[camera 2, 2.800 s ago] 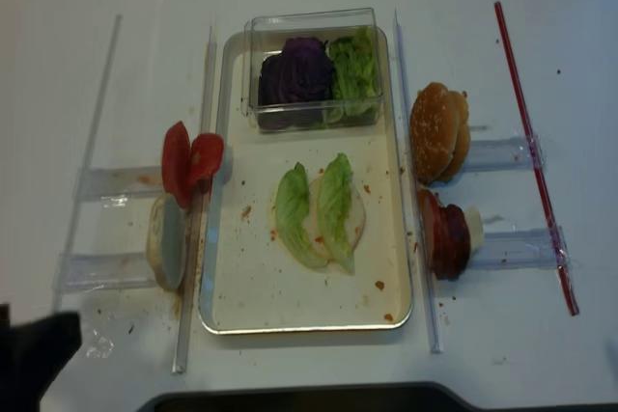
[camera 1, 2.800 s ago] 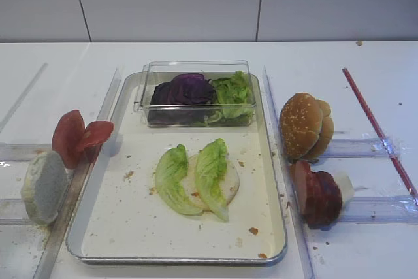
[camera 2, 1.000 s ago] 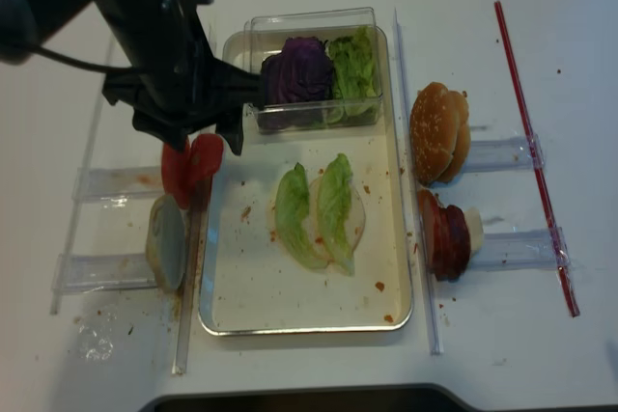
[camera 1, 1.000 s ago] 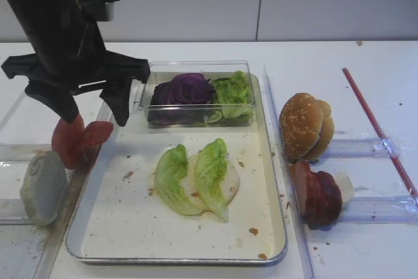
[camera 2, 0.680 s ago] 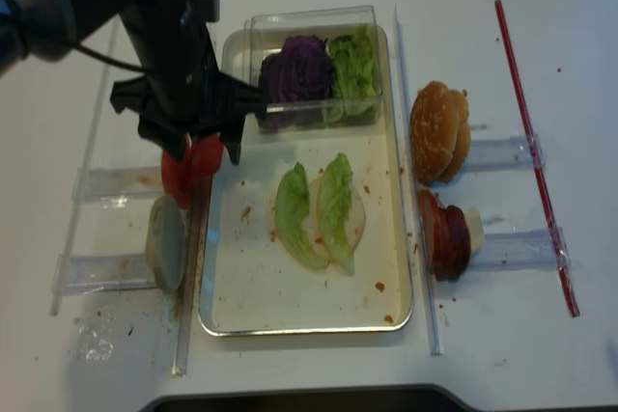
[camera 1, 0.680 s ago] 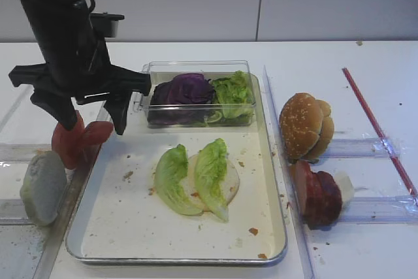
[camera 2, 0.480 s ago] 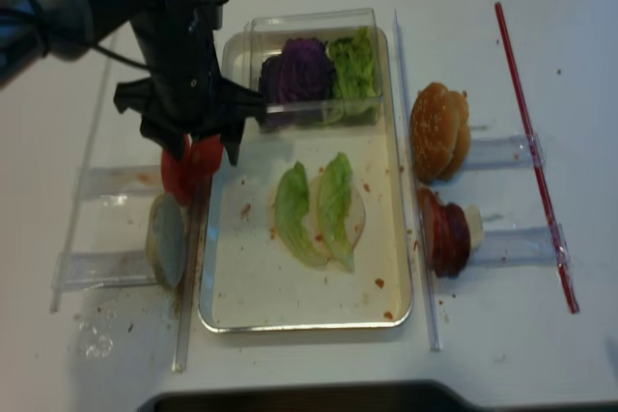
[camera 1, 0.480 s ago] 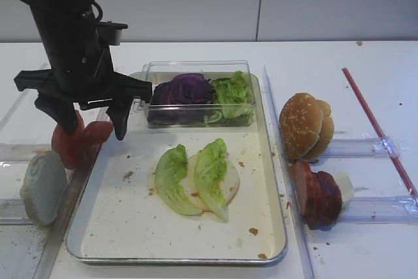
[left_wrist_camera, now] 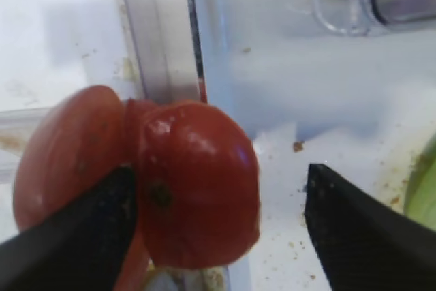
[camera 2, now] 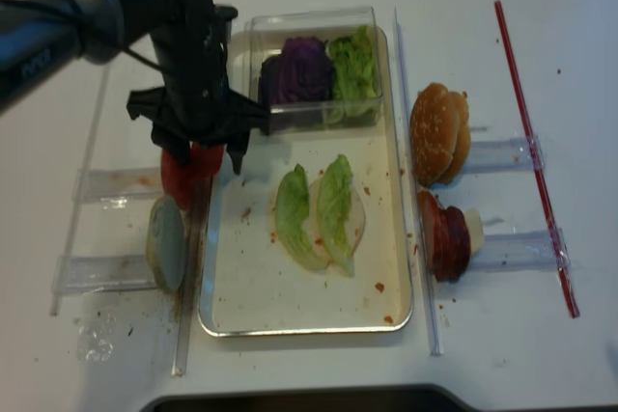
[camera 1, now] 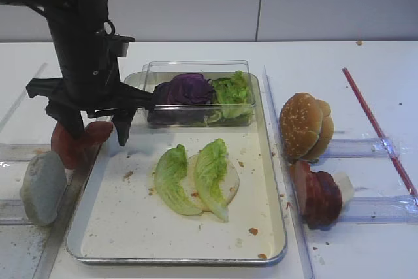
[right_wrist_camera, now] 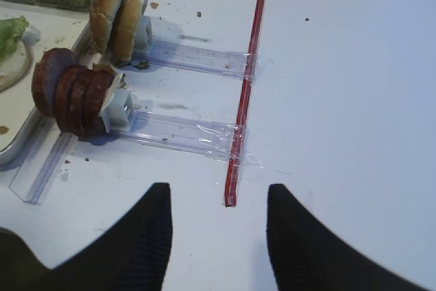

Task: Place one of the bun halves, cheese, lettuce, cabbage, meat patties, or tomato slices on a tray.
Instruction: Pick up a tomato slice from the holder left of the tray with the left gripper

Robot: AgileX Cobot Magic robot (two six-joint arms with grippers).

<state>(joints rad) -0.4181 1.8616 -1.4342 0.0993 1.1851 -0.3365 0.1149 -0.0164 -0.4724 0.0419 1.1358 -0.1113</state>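
Two red tomato slices (camera 1: 78, 145) (camera 2: 188, 169) stand on edge in a clear rack just left of the silver tray (camera 1: 130, 223) (camera 2: 251, 296). My left gripper (camera 1: 96, 134) (left_wrist_camera: 218, 175) (camera 2: 203, 161) is open and low around them. In the left wrist view the front tomato slice (left_wrist_camera: 197, 189) sits between the jaws, close to the left finger, while the right finger hangs over the tray floor. Lettuce (camera 1: 209, 168) lies on a pale disc in the tray. My right gripper (right_wrist_camera: 218, 195) is open over bare table, holding nothing.
A clear box with purple cabbage (camera 1: 183, 93) and more lettuce sits at the tray's far end. Bun halves (camera 1: 305, 125) (right_wrist_camera: 119, 8) and meat patties (camera 1: 317, 194) (right_wrist_camera: 71, 100) stand in racks to the right. A red strip (right_wrist_camera: 248, 66) and a pale grey round piece (camera 1: 42, 187) are also on the table.
The left arm has come down and moved a long way across the table, so its open jaws now reach around the tomato slices. Nothing else has moved.
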